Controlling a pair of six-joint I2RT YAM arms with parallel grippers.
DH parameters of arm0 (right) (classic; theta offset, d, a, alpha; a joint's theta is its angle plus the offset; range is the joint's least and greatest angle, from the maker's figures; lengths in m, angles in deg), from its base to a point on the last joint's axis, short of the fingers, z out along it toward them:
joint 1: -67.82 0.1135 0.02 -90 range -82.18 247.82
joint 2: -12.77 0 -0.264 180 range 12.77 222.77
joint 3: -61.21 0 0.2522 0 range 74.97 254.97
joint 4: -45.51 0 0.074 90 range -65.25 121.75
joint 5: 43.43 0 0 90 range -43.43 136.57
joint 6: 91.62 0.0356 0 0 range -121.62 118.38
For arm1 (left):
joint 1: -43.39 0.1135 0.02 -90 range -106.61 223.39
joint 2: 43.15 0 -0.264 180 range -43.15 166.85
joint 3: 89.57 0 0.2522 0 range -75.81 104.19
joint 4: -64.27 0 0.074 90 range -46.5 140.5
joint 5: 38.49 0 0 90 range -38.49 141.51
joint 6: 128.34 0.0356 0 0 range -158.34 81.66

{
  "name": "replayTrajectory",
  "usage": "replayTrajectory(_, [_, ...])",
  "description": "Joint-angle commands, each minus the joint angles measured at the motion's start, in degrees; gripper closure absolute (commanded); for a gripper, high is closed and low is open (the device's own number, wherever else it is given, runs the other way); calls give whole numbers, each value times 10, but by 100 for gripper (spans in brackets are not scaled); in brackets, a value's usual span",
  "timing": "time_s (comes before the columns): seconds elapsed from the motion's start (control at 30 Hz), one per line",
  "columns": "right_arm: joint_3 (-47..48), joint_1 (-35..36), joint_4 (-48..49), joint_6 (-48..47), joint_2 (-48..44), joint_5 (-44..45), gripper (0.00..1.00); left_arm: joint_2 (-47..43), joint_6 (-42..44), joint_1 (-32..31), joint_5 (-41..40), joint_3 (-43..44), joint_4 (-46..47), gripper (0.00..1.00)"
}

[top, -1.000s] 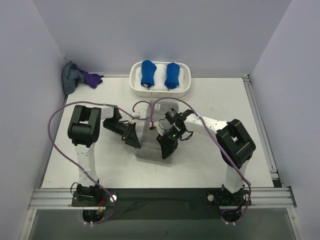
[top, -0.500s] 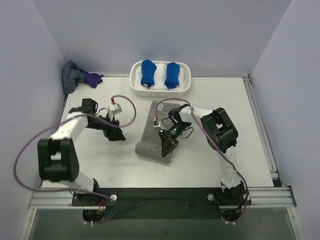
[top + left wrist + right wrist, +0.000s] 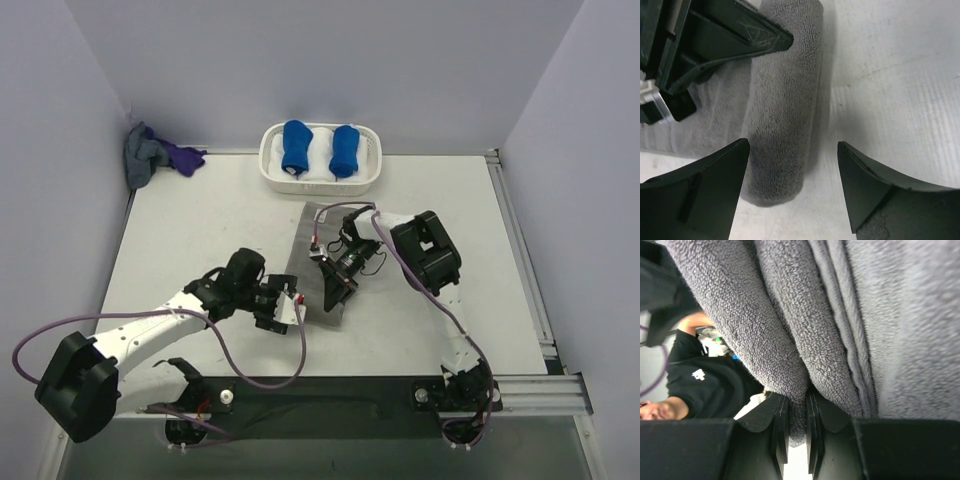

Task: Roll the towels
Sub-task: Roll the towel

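Observation:
The grey towel point(image 3: 300, 268) lies mid-table, its near end rolled into a thick roll point(image 3: 785, 100). My right gripper point(image 3: 336, 288) sits over that roll, shut on a fold of the towel point(image 3: 790, 365) pinched between its jaws point(image 3: 796, 425). At the roll's near left end my left gripper point(image 3: 296, 310) is low and open. In the left wrist view the roll's end lies between its fingers point(image 3: 792, 185), close to the left finger point(image 3: 705, 190) and apart from the right one. The right gripper's black body point(image 3: 715, 40) shows at the top left there.
A white basket point(image 3: 320, 183) at the back holds two bright blue towel bundles point(image 3: 296, 147) point(image 3: 344, 150). A purple and grey cloth heap point(image 3: 160, 155) lies in the back left corner. Walls close in on three sides. Purple cables loop near both arms.
My left arm swung from the towel's left side round to the near end of the roll and its gripper opened wider. The right gripper kept its grip on the towel.

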Motion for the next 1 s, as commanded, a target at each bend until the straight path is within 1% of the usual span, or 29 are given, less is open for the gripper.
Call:
replayTrajectory(0.0, [29,-7,-47,-20,31,60,100,16,63,-33,-59,-16,105,18])
replayTrajectory(0.07, [44,-9,-62,-25,40,68,100,41,76,-43,-91,-36,147,18])
replayTrajectory(0.1, [54,-9,-72,-27,53,69,100,50,81,-47,-100,-50,184,18])
replayTrajectory(0.17, [80,-9,-81,-14,64,82,100,85,92,-55,-119,-54,191,19])
replayTrajectory(0.23, [92,-15,-80,0,78,89,100,108,95,-58,-127,-52,191,25])
replayTrajectory(0.3, [111,-25,-81,18,88,97,100,136,97,-60,-139,-46,171,29])
replayTrajectory(0.33, [116,-29,-81,22,93,99,100,144,97,-60,-141,-40,163,35])
replayTrajectory(0.4, [127,-40,-80,34,98,111,100,160,89,-61,-136,-28,123,41])
replayTrajectory(0.43, [131,-43,-80,37,97,114,100,172,75,-60,-124,-2,99,50])
replayTrajectory(0.47, [137,-45,-78,39,91,134,99,180,65,-60,-118,16,73,56])
replayTrajectory(0.5, [138,-48,-76,40,83,147,98,190,54,-60,-109,40,11,62])
replayTrajectory(0.53, [136,-57,-70,48,72,161,98,202,34,-58,-99,61,-23,66])
replayTrajectory(0.57, [125,-63,-27,63,35,183,94,227,24,-57,-79,102,-54,71])
replayTrajectory(0.6, [91,-70,4,85,13,196,89,240,17,-51,-66,120,-111,73])
replayTrajectory(0.63, [78,-83,50,102,-10,205,86,263,7,-50,-51,135,-136,74])
replayTrajectory(0.67, [64,-87,66,104,-31,213,79,273,1,-46,-32,149,-154,76])
replayTrajectory(0.73, [38,-99,102,108,-86,239,73,299,-13,-43,-13,178,-195,77])
replayTrajectory(0.77, [29,-103,112,108,-122,245,68,308,-19,-39,-10,187,-205,78])
replayTrajectory(0.8, [21,-109,122,111,-139,257,66,318,-24,-36,-4,205,-225,80])
replayTrajectory(0.87, [-1,-123,141,110,-191,271,63,347,-37,-18,19,224,-246,81])
replayTrajectory(0.9, [-9,-127,146,109,-209,277,62,357,-40,-9,30,245,-272,82])
replayTrajectory(0.97, [-38,-138,163,108,-266,282,62,392,-35,14,56,268,-301,82])
